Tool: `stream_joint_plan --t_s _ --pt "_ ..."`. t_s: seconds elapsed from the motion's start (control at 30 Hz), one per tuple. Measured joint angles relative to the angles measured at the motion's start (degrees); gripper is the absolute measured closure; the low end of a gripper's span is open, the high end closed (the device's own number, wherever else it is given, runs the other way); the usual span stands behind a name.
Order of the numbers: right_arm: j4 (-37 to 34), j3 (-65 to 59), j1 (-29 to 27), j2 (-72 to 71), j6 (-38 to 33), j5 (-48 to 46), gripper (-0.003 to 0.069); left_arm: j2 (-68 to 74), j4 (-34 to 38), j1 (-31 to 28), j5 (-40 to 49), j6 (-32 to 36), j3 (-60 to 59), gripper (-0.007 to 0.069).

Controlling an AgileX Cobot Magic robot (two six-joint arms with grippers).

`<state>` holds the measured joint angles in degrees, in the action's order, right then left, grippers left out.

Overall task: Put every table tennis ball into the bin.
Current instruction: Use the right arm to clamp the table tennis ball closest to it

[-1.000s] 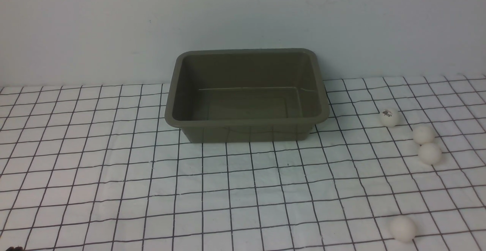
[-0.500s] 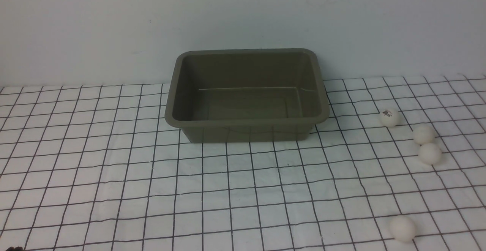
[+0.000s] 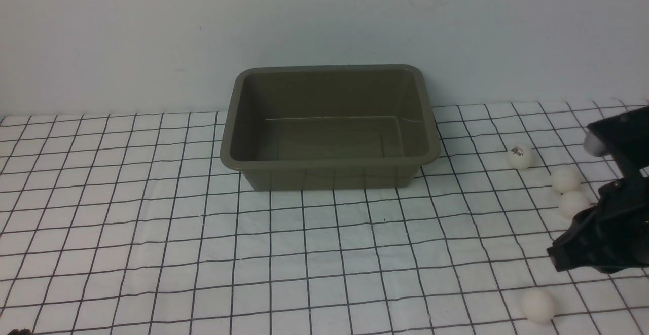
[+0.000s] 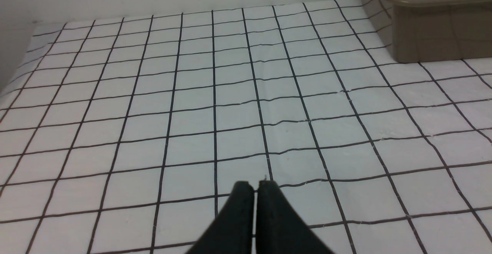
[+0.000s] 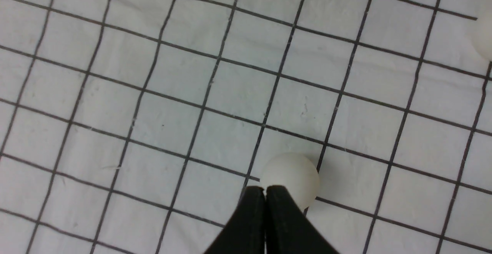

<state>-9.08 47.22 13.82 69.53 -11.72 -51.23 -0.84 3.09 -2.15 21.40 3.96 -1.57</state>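
**Arrival of the right arm at the balls**

Front view: the right arm has swung in from the right edge, where a second ago there was only gridded cloth. The right gripper (image 3: pixel 557 258) now hangs low over the right side of the table. It partly covers one ball of the touching pair (image 3: pixel 568 190) and sits between that pair and the near ball (image 3: pixel 538 305). The logo ball (image 3: pixel 520 156) lies apart, closer to the bin (image 3: pixel 329 163). None of the four has shifted, and the bin holds nothing.

Left wrist view: the left gripper (image 4: pixel 255 186) has its fingers pressed together on nothing, over bare cloth. A corner of the bin (image 4: pixel 434 35) lies well ahead of it.

Right wrist view: the right gripper (image 5: pixel 265 190) is likewise closed and empty, with one ball (image 5: pixel 292 173) just past its tips. Another ball (image 5: pixel 485 39) clips the frame edge.

The first pickup looks to be starting, and the fingers must part before they can take a ball.
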Motion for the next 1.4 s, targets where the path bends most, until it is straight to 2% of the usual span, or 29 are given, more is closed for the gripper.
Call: stream_joint_plan --t_s 0.13,0.3,0.4,0.63,0.8,0.87,0.97,1.1,1.4 --pt "5.66 0.0 1.37 1.25 6.67 0.95 0.0669 0.0 0.0 0.0 0.0 0.0 0.0 0.0629" --pt "7.45 0.0 1.37 2.27 7.84 0.85 0.0657 0.0 0.0 0.0 0.0 0.0 0.0 0.0629" --pt "7.45 0.0 1.37 2.89 7.89 0.85 0.0615 0.0 0.0 0.0 0.0 0.0 0.0 0.0629" --pt "7.45 0.0 1.37 3.64 8.02 0.91 0.0382 0.0 0.0 0.0 0.0 0.0 0.0 0.0629" --pt "7.18 0.0 1.37 3.91 8.72 0.91 0.0267 0.0 0.0 0.0 0.0 0.0 0.0 0.0629" --pt "7.02 0.0 1.37 4.88 9.55 0.86 0.0181 0.0 0.0 0.0 0.0 0.0 0.0 0.0629" --pt "6.59 0.0 1.37 6.59 9.82 0.8 0.0133 0.0 0.0 0.0 0.0 0.0 0.0 0.0629" --pt "6.35 0.0 1.37 12.06 10.19 0.74 0.0104 0.0 0.0 0.0 0.0 0.0 0.0 0.0629" --pt "6.3 0.0 1.37 19.43 10.25 2.67 0.0101 0.0 0.0 0.0 0.0 0.0 0.0 0.0629"
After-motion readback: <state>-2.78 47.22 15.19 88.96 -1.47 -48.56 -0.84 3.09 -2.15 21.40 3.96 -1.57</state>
